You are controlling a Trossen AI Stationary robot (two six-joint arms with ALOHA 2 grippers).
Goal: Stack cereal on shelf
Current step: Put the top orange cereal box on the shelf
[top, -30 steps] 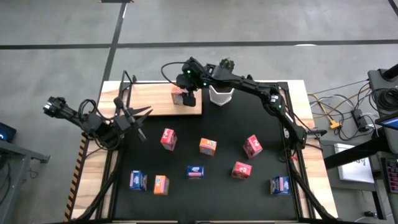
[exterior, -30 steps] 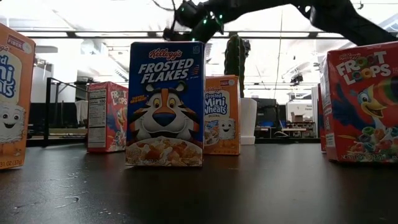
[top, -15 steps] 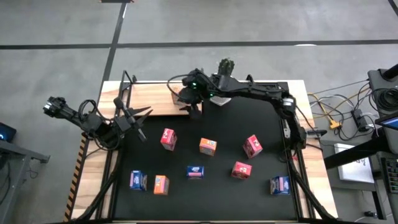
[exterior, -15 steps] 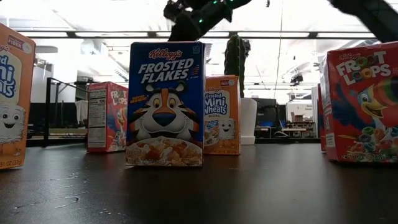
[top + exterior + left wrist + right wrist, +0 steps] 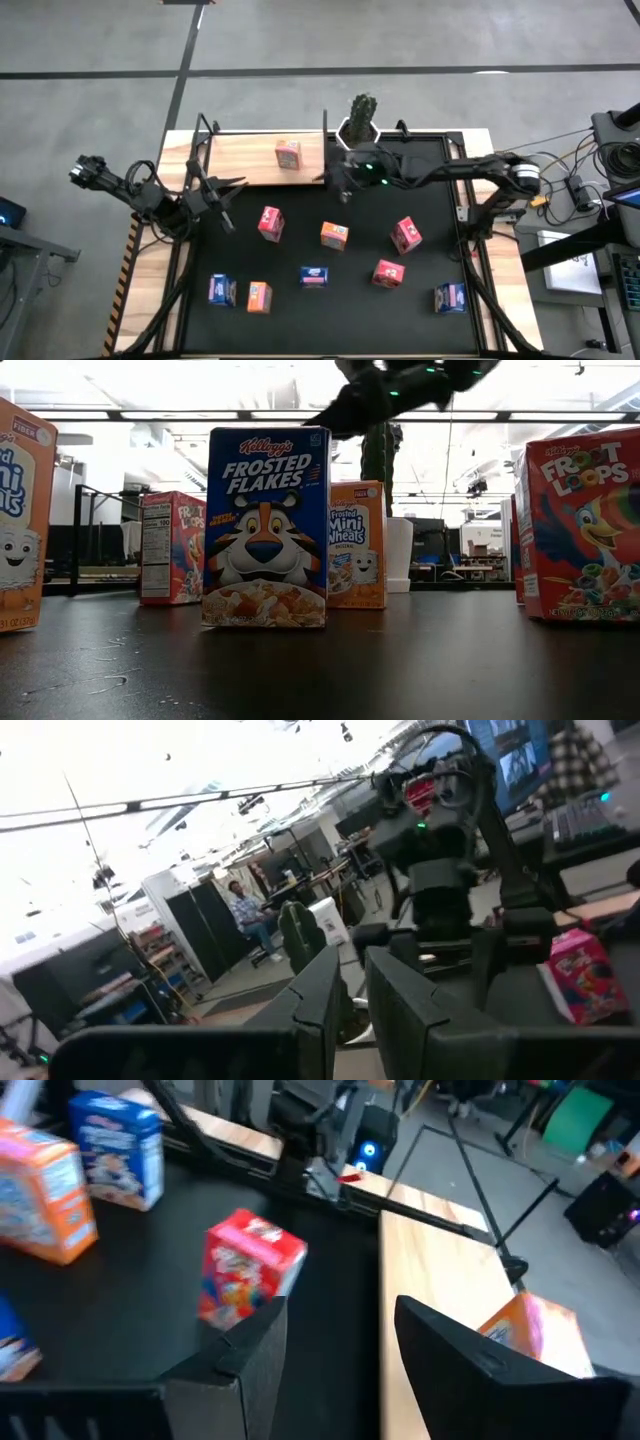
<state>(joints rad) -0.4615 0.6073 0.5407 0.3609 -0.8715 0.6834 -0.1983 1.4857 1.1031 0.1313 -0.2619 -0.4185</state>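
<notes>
Release done: my right gripper, jaws apart and empty, has backed off the shelf, leaving one orange cereal box behind them, eight remaining; left gripper waits, pinched shut.

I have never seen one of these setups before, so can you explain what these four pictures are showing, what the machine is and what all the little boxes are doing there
It is a robot with two dark arms at a table. One picture looks straight down, one looks level across the tabletop, and two come from cameras on the arms' wrists.

The right gripper hangs empty, fingers apart, over the black mat beside the wooden shelf. The left gripper waits shut and empty at the table's left side.

One orange cereal box stands on the shelf. Eight more small boxes, red, orange and blue, stand scattered on the mat, among them a red box. A potted cactus stands at the far edge. Nothing is held.
</notes>
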